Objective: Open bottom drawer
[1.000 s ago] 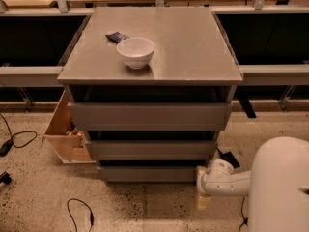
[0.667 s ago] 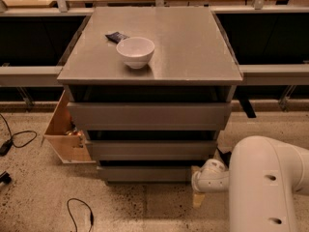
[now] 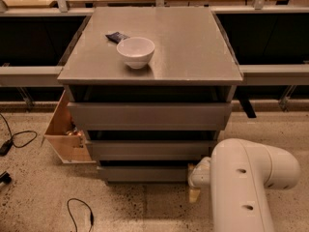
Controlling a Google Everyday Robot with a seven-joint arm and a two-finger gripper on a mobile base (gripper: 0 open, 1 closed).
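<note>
Bottom drawer [image 3: 144,173]: slim matte grey handleless front, lowest of three in the grey cabinet, sitting just above the speckled floor [image 3: 145,211]. No interior shows. Its front is set a little back from the fronts above.

Gripper [image 3: 195,180]: whitish, low by the floor, at the right end of the bottom drawer's front. Contact with the drawer cannot be told; the claw is wide apart. The thick white robot arm [image 3: 251,182] fills the lower right, in front of the cabinet's right corner.

Above are the middle grey drawer [image 3: 149,149] and the top grey drawer [image 3: 149,116], both with taller fronts.

On the cabinet's flat grey top [image 3: 193,47] a white round bowl [image 3: 136,51] stands upright at left of centre, with a small dark flat object [image 3: 117,36] just behind it.

A light wooden box [image 3: 65,137] sits against the cabinet's left side. Black cables [image 3: 79,211] lie on the floor at left.
</note>
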